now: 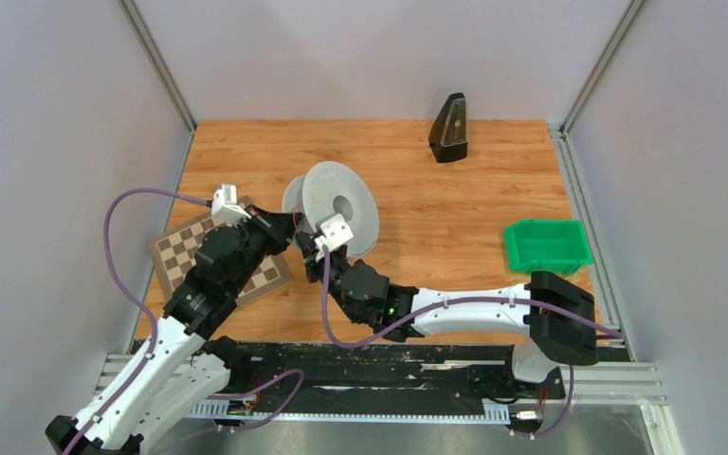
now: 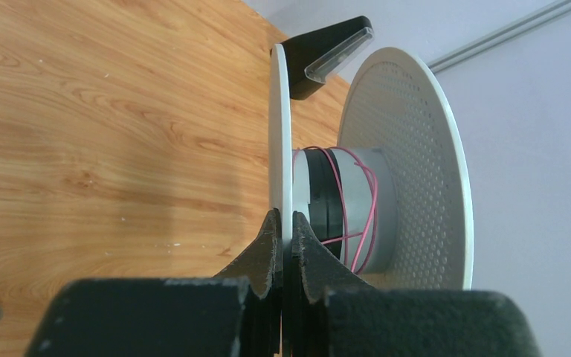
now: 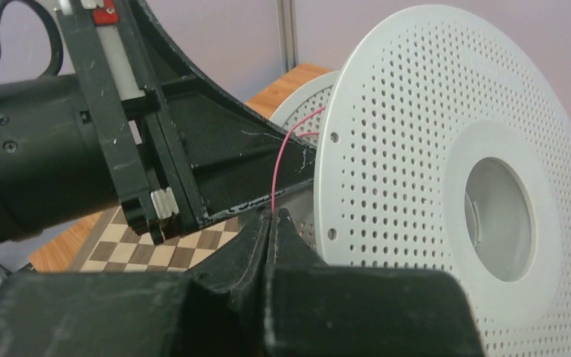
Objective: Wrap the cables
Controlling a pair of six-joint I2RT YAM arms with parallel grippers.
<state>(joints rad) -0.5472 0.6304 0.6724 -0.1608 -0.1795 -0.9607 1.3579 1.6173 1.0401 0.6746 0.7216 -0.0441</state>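
Out near the middle of the wooden worktop (image 1: 455, 190), a little to the left, the white spool (image 1: 327, 190) is held tilted, with one perforated face turned up and to the right. I can't make out whether its lower rim touches the wood. The left pincer (image 2: 284, 227) comes in from the left, pressed together on the edge of the thin flange (image 2: 280, 134), one finger on each side of the disc. Beyond that flange, a few loose turns of the pink cable (image 2: 369, 197) lie around the grey hub (image 2: 383, 201), next to a band of black.

The right pincer (image 3: 271, 219) reaches in from the near side, just beside the left one. Its fingers are squeezed tight on the pink cable, which rises in a thin line from the tips and runs back between the two flanges.

A checkerboard (image 1: 175, 251) lies flat on the left side, partly under the left arm. A green bin (image 1: 545, 226) sits at the right edge, well apart from the spool. A black wedge (image 1: 448, 128) stands at the far side of the worktop.
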